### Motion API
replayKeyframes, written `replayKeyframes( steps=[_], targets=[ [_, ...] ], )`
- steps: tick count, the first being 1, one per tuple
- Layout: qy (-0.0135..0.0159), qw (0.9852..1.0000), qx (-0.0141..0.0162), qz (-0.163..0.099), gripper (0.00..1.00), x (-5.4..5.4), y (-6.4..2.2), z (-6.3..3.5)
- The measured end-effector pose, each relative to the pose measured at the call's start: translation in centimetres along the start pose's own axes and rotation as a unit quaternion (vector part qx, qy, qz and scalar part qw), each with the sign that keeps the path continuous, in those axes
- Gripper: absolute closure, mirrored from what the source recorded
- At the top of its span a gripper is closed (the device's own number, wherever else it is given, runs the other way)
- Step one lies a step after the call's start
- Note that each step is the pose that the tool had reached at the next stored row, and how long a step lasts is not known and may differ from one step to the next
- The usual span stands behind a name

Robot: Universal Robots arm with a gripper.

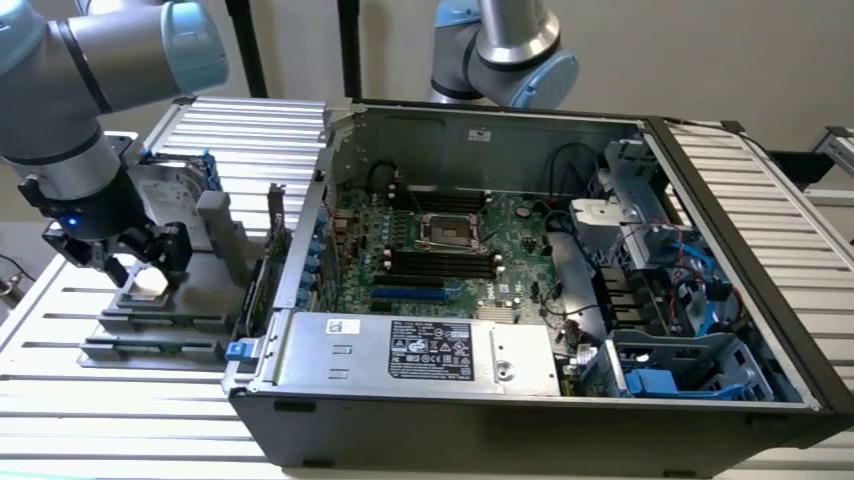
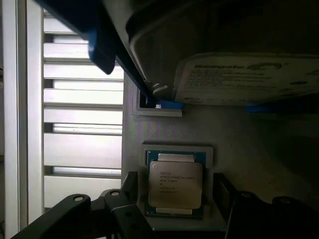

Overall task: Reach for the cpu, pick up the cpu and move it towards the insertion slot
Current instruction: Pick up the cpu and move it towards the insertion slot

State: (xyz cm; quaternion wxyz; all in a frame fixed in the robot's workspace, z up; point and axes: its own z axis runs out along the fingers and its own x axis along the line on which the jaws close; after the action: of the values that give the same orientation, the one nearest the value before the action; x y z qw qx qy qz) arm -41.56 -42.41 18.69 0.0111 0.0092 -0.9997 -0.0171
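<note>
The end effector hangs open just above the cpu, with its dark fingers spread to either side of the chip. In the exterior view those fingers hide part of the cpu, so whether they touch it cannot be told from there. In the wrist view the cpu lies flat in a square recess of the grey holder, silver top up. The end effector straddles it and a gap shows between the chip and each finger. The fingers' bases are cut off at the picture's edge, and the print on the chip is too small to read. The holder sits on the slatted worktop, at the exterior view's left. An upright hard drive with a blue bracket stands on the same holder, near the cpu. It lies mostly in shadow, and only part of its label can be made out. The insertion slot is well apart from the cpu, on the board inside the open computer case. It has a shiny frame and a dark centre, and it lies between the long black memory slots. A second arm behind the case is cut off at the top of the exterior view.
</note>
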Motion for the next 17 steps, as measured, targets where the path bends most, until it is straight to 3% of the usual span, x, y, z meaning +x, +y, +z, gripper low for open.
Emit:
replayKeyframes(
  steps=[7, 8, 17],
  targets=[
    [0.0003, 1.0, -0.0001, 0.0, 0.31, -0.01, 0.0, 0.05],
    [0.0004, 1.0, -0.0001, 0.0, 0.38, -0.01, 0.0, 0.05],
    [0.0004, 1.0, 0.0, 0.0, 0.46, -0.01, 0.0, 0.05]
  ],
)
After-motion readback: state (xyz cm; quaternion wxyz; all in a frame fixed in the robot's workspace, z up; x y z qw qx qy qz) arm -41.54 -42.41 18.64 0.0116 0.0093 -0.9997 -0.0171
